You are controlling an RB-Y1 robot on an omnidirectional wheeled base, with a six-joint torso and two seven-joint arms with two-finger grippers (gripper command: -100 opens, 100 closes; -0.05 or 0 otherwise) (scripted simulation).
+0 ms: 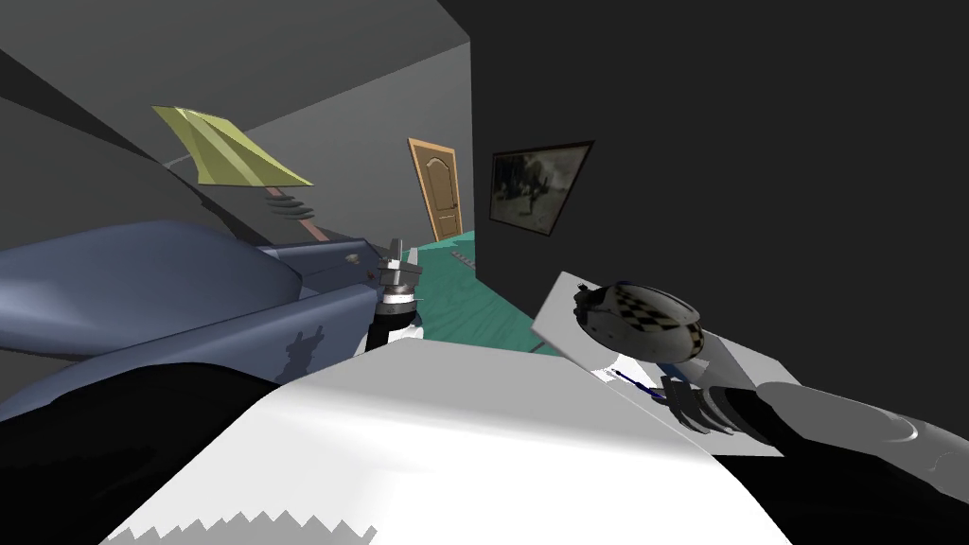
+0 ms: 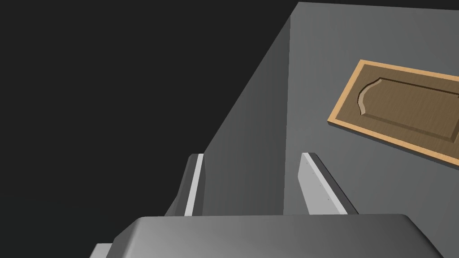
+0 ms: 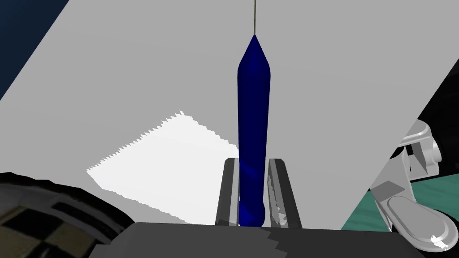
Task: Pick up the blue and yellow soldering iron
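With right gripper [image 3: 254, 162] clenched on the blue soldering iron [image 3: 254, 112], lift straight from the desk [image 3: 336, 89], clear of the checkered object [image 3: 36, 215]; leave left gripper [image 2: 251, 156] released.

Smooth sold. iron [image 3: 253, 116], wood-grain door [image 2: 403, 107]

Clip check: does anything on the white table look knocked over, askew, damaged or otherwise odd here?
Nothing stands out. The blue soldering iron sits straight between the fingers of the right hand, which press its sides, with the white table behind it. The checkered round object nearby rests on the table, with no visible damage.
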